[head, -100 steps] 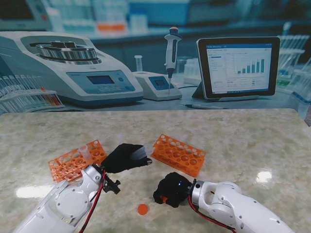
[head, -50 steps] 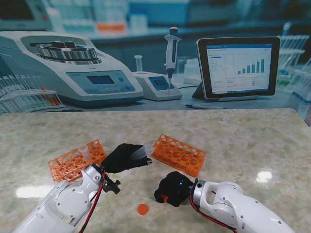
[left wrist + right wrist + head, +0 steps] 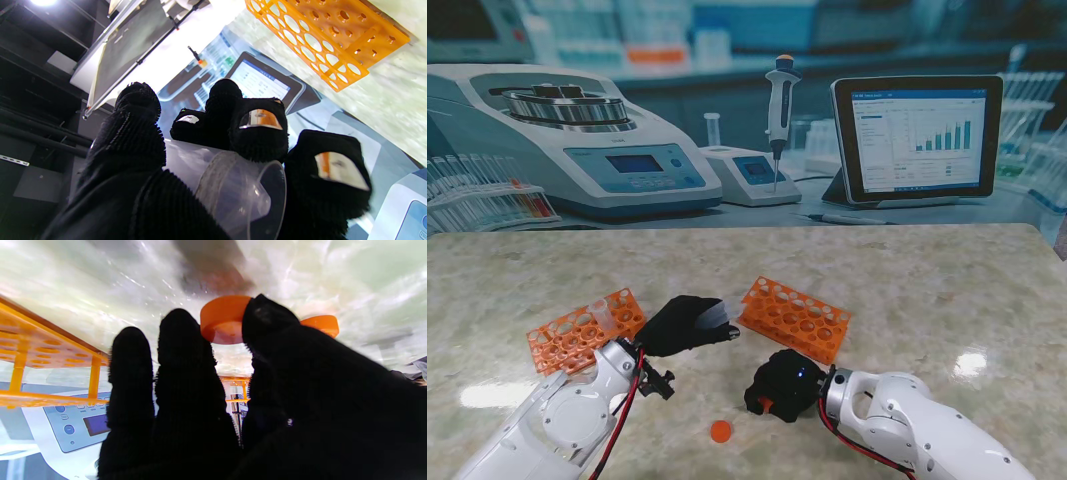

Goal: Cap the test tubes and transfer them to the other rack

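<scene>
A laboratory scene, set up behind a marbled bench.

On a printed backdrop behind the bench (image 3: 907, 280) are a benchtop centrifuge (image 3: 577, 140) with a display panel, a small white instrument (image 3: 749, 175) with a pipette (image 3: 780, 105) upright beside it, and a tablet (image 3: 917, 135) showing charts. At the backdrop's far left is a rack of filled tubes (image 3: 482, 200). On the bench itself lie two orange test-tube racks (image 3: 582, 330) (image 3: 795, 318) and an orange cap (image 3: 720, 431). Blurred shelving with bottles fills the background.
</scene>
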